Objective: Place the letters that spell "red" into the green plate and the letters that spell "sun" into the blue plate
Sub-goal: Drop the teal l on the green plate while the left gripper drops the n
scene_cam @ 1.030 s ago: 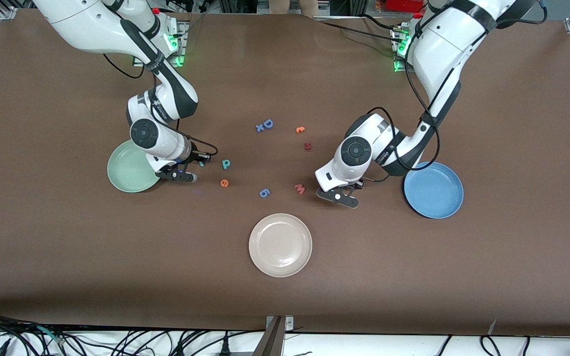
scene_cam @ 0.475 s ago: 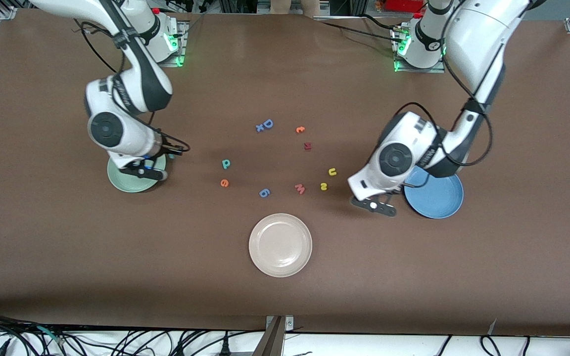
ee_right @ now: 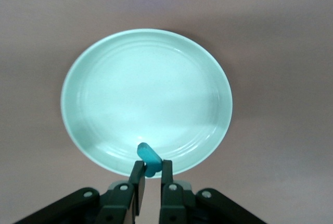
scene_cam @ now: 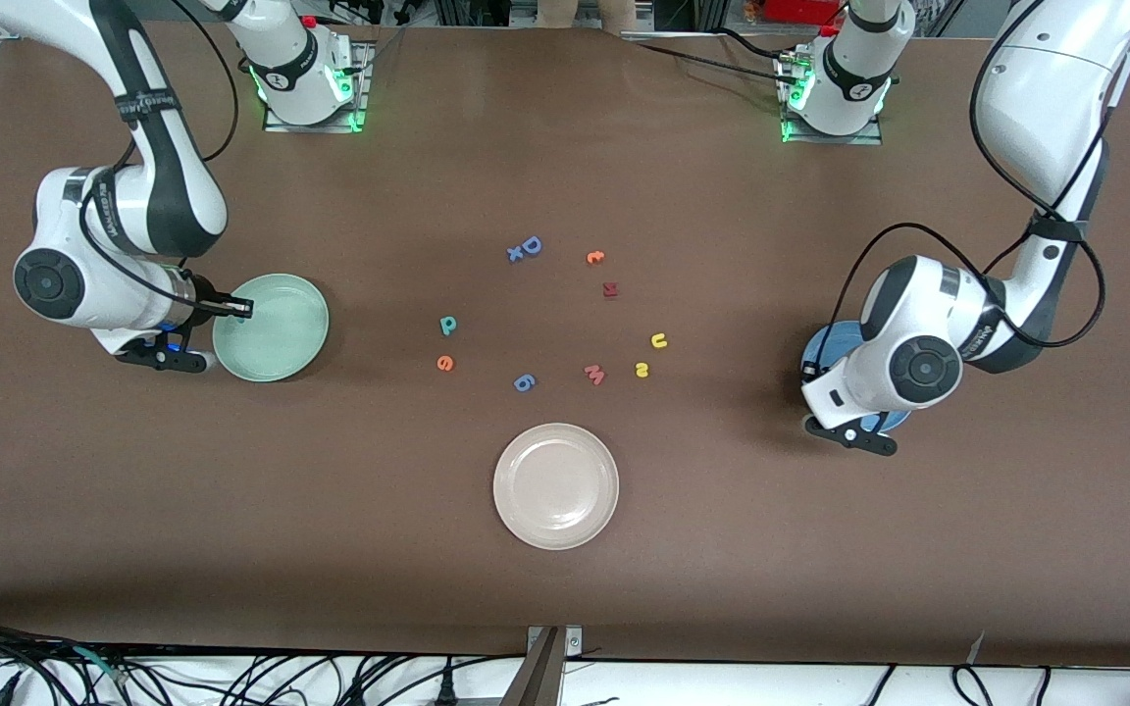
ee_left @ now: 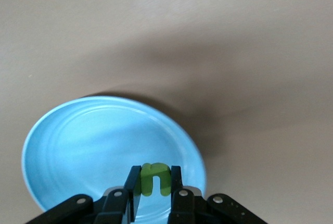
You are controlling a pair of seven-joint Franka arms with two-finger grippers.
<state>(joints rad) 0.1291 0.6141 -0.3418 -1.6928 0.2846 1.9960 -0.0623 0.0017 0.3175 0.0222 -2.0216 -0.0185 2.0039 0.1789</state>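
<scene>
My left gripper is shut on the olive-green "n" and hangs over the blue plate. In the front view the left gripper and its arm hide most of that blue plate. My right gripper is shut on the thin teal "r" above the rim of the green plate. Seen from the front, the right gripper is beside the green plate. The teal "d", orange "e", yellow "u" and yellow "s" lie mid-table.
A cream-white plate sits nearer the front camera than the letters. Other letters lie around: a big blue "D", an orange one, a dark red one, a pink "m" and a blue one.
Both arms swung outward from the table's middle, the right with the "r" to the green plate, the left with the "n" to the blue plate. The "u" and "s" are uncovered.
</scene>
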